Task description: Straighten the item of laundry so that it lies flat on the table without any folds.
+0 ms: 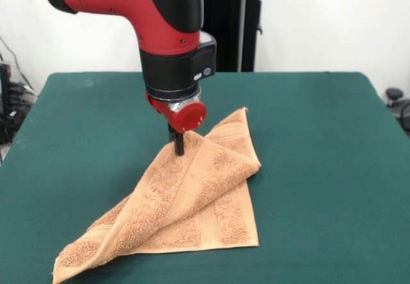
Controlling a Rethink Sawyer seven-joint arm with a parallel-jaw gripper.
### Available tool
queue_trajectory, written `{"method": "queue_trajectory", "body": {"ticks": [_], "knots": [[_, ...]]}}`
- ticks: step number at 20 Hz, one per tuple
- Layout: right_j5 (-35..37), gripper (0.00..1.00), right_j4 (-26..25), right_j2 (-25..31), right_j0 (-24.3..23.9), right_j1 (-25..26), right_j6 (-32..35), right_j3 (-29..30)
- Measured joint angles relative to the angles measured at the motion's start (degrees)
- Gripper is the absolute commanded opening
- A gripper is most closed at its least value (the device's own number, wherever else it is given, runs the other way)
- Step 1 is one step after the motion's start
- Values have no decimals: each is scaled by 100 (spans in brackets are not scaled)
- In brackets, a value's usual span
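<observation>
The orange-tan terry towel (186, 204) lies on the dark green table (320, 136) at the middle front, folded over on itself in a rough triangle. Its woven bands show along the edges. One part is drawn up into a peak at the back. My gripper (179, 144) comes down from the red and black arm right at that peak and touches the cloth. Both dark fingers show, and the folds partly hide one of them. One corner of the towel trails to the front left near the table's front edge.
The robot's black pedestal (234, 21) stands behind the table at the top. Cables and dark equipment (9, 104) sit off the table's left side. A dark object (396, 101) shows off the right edge.
</observation>
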Motion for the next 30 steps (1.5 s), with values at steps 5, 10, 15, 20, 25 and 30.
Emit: {"method": "queue_trajectory", "body": {"ticks": [5, 10, 15, 20, 25, 30], "knots": [[8, 0, -174, -8, -11, -47, 0, 18], [8, 0, -341, -7, -107, -141, 0, 136], [120, 0, -479, -9, -463, -523, 0, 551], [527, 0, -634, -5, -956, -1101, -1, 1001], [999, 0, -679, 55, -1551, -1765, -91, 1386], [1268, 0, -682, 222, -2090, -2216, -346, 1618]]}}
